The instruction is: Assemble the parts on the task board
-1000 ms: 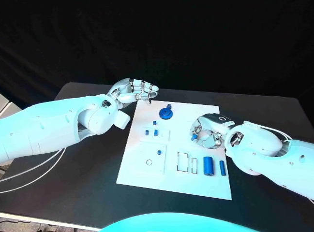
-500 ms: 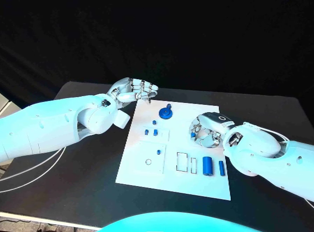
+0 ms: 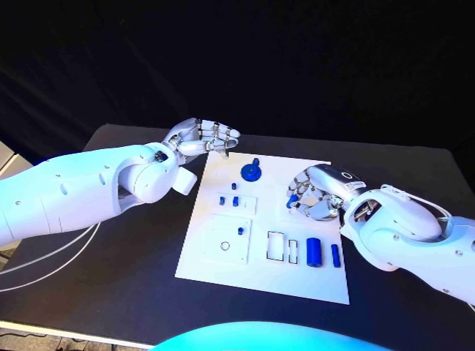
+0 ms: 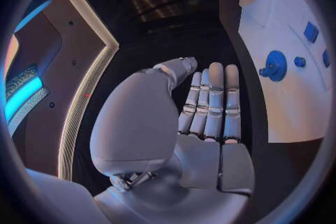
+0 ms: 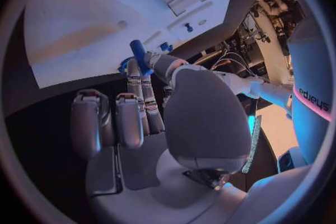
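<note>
The white task board (image 3: 216,256) lies mid-table. My right hand (image 3: 316,194) hovers over the board's right edge and pinches a small blue peg (image 3: 293,197) between thumb and a finger. The right wrist view shows that peg (image 5: 139,51) sticking out past the fingertips (image 5: 133,70) toward the board (image 5: 91,5). My left hand (image 3: 206,137) hangs off the board's far left corner and holds nothing. Its fingers (image 4: 210,106) lie straight and side by side. A blue round knob part (image 3: 251,172) sits at the board's far end. Two blue cylinders (image 3: 315,251) lie near the right edge.
Small blue pegs (image 3: 230,199) stand in the board's middle, and another (image 3: 241,230) sits nearer me. Empty rectangular slots (image 3: 282,246) lie left of the cylinders. Black table (image 3: 110,292) surrounds the board. White cables (image 3: 36,270) trail at the left.
My right hand has turned and drifted slightly toward the far side, still holding the blue peg. The left hand has stayed put.
</note>
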Tool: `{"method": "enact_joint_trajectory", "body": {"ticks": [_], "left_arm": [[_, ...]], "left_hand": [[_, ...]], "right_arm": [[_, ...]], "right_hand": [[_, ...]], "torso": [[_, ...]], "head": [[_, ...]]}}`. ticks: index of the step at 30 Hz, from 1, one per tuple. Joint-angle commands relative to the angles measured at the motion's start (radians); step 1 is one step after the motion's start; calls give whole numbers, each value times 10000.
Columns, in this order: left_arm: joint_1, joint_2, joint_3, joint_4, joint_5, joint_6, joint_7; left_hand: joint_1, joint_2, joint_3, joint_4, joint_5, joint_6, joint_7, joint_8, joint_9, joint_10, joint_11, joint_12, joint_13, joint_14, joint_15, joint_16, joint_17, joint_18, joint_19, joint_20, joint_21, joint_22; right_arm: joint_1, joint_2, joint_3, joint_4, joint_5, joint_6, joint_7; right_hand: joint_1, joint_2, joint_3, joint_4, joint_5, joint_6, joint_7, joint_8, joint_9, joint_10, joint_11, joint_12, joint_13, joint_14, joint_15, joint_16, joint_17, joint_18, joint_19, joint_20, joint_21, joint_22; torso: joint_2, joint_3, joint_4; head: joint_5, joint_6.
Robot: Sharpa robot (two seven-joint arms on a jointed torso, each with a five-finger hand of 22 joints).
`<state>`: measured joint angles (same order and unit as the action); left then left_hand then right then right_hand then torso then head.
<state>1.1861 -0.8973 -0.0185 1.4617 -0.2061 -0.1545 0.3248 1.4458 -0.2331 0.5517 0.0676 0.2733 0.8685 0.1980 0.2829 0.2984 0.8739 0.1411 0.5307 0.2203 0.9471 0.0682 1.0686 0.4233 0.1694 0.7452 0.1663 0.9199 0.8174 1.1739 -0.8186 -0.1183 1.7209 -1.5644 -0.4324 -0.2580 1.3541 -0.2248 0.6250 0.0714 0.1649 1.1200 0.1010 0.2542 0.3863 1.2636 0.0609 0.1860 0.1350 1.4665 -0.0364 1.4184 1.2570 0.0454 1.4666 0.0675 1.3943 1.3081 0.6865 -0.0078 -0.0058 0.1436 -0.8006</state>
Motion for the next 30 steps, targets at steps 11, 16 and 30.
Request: {"method": "enact_joint_trajectory", "body": {"ticks": [11, 16, 30], "left_arm": [[1, 149, 5, -67, 109, 157, 97], [-1, 225, 2, -101, 147, 166, 107], [-1, 276, -9, -109, 174, 184, 94]], "left_hand": [[-43, 83, -22, -12, 16, -23, -11, 41, -17, -68, -28, 46, -12, 14, 10, -63, -10, 122, -19, 70, -54, -9], [-43, 83, -22, -12, 16, -23, -11, 41, -17, -68, -28, 46, -12, 14, 10, -63, -10, 122, -19, 70, -54, -9], [-35, 90, -22, -22, 16, -15, -13, 55, -17, -74, -29, 51, -22, 14, 8, -67, -13, 123, -16, 69, -54, -6]], "right_arm": [[-336, 1031, 11, 633, 803, -288, 540], [-669, 1779, -35, 403, 574, -124, 666], [-1180, 2695, -160, -313, 54, 286, 691]], "right_hand": [[209, 315, 38, -113, 0, 46, -28, 73, 432, 395, -317, -13, 49, 443, -84, 19, -20, -120, 606, -93, 2, 2030], [198, 318, 56, -148, -25, 22, -19, 86, 467, 394, -311, -45, 58, 440, -81, 13, -29, -115, 597, -95, -28, 2023], [192, 326, 73, -178, -46, 2, -12, 96, 495, 395, -306, -71, 67, 439, -78, 9, -36, -108, 586, -96, -67, 2012]], "torso": [[14, 23, -7], [20, 4, 20], [26, 1, 3]], "head": [[289, -36], [376, -70], [599, -188]]}}
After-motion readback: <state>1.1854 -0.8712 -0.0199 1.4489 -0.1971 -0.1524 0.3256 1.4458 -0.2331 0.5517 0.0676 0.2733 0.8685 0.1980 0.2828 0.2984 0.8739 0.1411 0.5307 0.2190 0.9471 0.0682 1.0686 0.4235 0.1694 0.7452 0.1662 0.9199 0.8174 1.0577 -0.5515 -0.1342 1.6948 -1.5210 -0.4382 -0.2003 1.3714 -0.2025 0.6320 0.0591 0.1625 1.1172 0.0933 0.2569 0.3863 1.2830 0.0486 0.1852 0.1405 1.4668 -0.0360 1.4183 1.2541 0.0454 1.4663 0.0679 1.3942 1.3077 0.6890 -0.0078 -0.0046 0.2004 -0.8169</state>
